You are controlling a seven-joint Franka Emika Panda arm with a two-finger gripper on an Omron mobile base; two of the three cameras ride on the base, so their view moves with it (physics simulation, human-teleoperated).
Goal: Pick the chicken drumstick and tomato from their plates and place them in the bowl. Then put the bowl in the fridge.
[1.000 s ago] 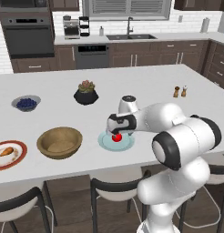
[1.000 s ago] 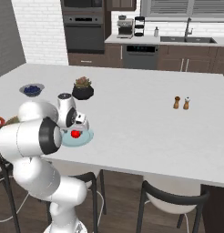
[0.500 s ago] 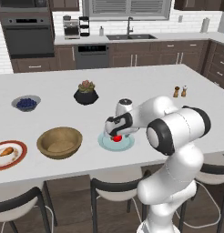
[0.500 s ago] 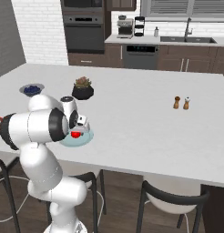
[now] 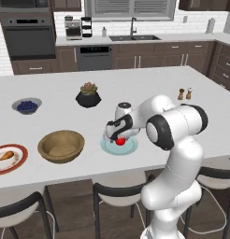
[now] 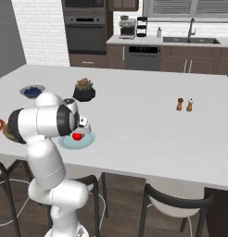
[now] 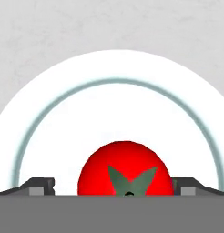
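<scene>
Tomato [image 7: 125, 169] between wide-spread fingertips [image 7: 40, 185] of gripper [image 5: 118, 136], seemingly untouched

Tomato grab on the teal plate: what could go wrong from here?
1. The tomato is round and sits between the open claw's fingers; an off-centre close could squirt it out across the plate.
2. The plate is shallow and light-looking, so coming lower may nudge or tip it on the counter.
3. The wooden bowl sits close beside the plate; a low carry could clip its thick rim.
</scene>
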